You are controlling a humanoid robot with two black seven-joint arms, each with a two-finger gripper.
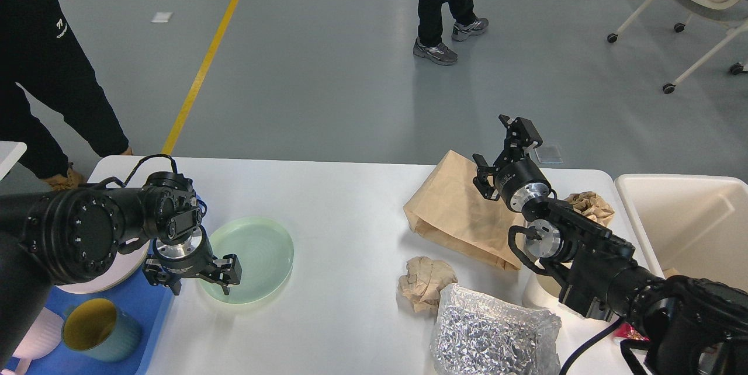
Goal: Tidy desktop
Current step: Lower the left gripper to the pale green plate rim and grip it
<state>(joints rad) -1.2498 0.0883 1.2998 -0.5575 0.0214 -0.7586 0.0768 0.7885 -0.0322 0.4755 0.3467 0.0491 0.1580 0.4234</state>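
Head view: large white matte desktop (350,200) spreads beneath both grippers, grey floor beyond. Left gripper (196,278), fingers spread wide, straddles the near-left rim of a round pale-green glass plate (254,255). Right gripper (502,141) hangs open above a tan paper bag (453,211).

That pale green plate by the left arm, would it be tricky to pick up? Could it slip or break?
Probably a little tricky. The pale green plate lies flat on the desktop with a low rim, so the fingers likely need to catch its edge. Its glossy surface looks slippery. It seems rigid, and might chip if dropped.
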